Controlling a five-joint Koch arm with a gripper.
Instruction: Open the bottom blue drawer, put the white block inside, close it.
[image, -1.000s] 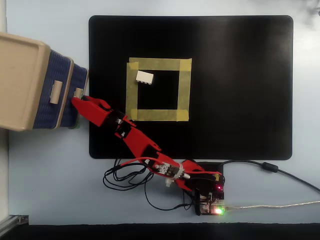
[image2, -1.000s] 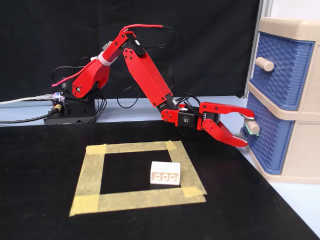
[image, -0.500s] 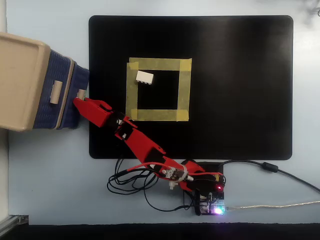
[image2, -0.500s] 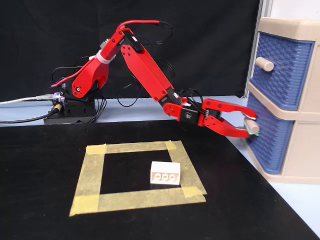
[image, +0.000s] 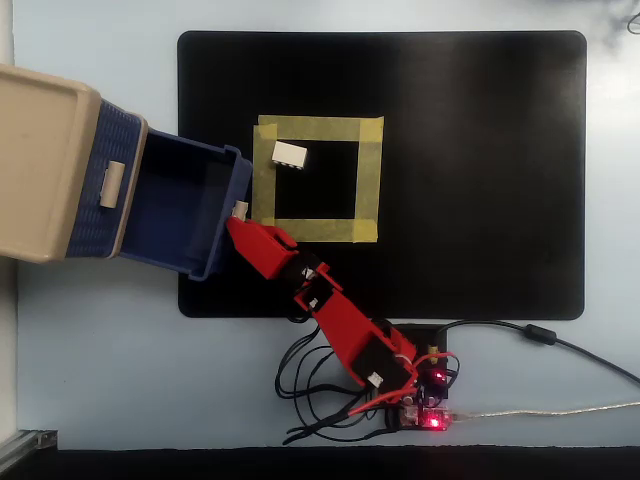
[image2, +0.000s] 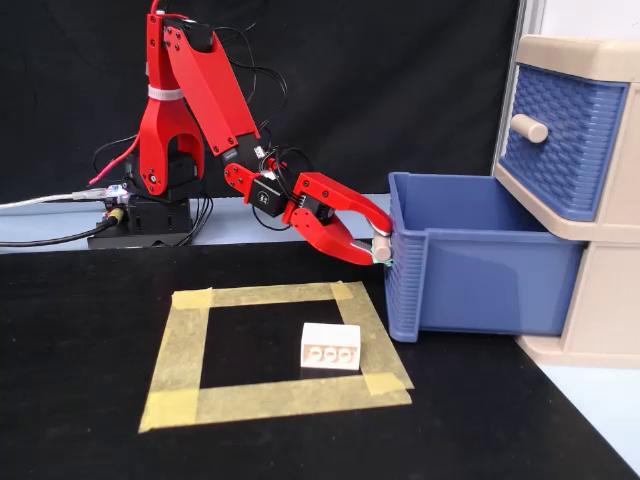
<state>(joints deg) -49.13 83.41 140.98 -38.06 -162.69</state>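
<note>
The bottom blue drawer (image: 190, 149) (image2: 488, 283) stands pulled far out of the beige cabinet (image: 45, 160) (image2: 600, 300), and its deep tray looks bare inside. My red gripper (image: 239, 214) (image2: 379, 249) is shut on the small beige handle (image: 240, 208) (image2: 381, 241) at the drawer's front. The white block (image: 290, 154) (image2: 330, 346) lies on the black mat inside the yellow tape square (image: 315, 129) (image2: 280, 400), apart from the gripper and just beside the drawer front.
The upper blue drawer (image2: 555, 140) is shut, its handle (image: 113, 184) (image2: 528, 128) sticking out. The arm's base, board and cables (image: 415, 400) (image2: 140, 210) sit at the mat's edge. The black mat (image: 480, 180) spreads to the right in the overhead view.
The gripper has drawn back toward the arm's base with the handle in it, sliding the bottom drawer far out over the mat. The arm has folded upright. The white block has not moved.
</note>
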